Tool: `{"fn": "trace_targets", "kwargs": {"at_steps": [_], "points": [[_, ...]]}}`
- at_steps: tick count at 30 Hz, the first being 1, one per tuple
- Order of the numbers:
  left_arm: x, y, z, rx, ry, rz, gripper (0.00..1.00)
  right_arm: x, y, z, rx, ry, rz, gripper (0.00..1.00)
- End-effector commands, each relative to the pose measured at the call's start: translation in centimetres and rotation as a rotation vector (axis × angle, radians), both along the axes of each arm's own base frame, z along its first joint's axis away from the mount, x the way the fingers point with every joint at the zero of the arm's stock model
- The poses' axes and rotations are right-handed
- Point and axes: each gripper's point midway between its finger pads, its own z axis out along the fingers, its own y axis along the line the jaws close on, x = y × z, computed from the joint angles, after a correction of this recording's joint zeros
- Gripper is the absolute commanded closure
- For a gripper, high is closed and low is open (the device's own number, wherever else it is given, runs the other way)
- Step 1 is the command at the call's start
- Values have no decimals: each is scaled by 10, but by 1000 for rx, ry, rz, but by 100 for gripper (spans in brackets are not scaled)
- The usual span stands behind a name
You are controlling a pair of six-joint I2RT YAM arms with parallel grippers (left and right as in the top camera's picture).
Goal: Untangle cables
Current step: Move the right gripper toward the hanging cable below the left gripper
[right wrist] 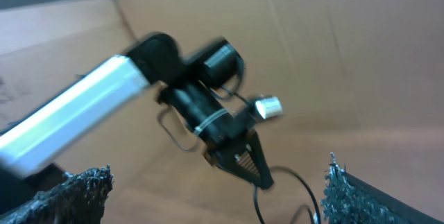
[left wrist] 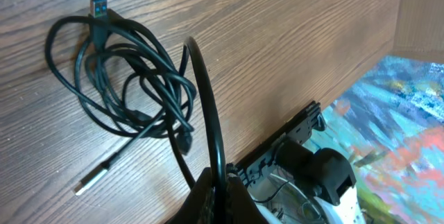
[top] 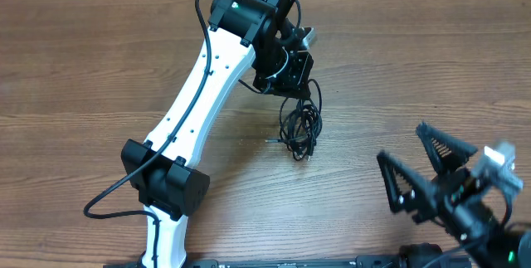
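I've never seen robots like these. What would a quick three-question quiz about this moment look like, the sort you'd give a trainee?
1. True or false: the right gripper stands open and holds nothing.
2. The left gripper is: A) shut on a strand of the cables; B) wide open; C) half open, touching nothing.
3. Fill in: in the left wrist view, the USB plug shows a ___ insert.
Key: 1 true; 2 A; 3 blue.
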Motion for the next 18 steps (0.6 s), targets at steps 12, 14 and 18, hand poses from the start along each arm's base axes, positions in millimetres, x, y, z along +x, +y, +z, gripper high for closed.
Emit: {"fn": "trace_targets", "kwargs": {"at_steps": [12, 14, 18], "points": [[4, -11, 59, -360, 191, 88, 96, 31, 46, -43, 23, 308, 358, 0], [7, -7, 72, -434, 240, 105, 96, 34, 49, -47, 30, 333, 380, 0], [12, 2, 87, -519, 298, 132, 96, 46, 49, -58, 35, 382, 384, 0]]}}
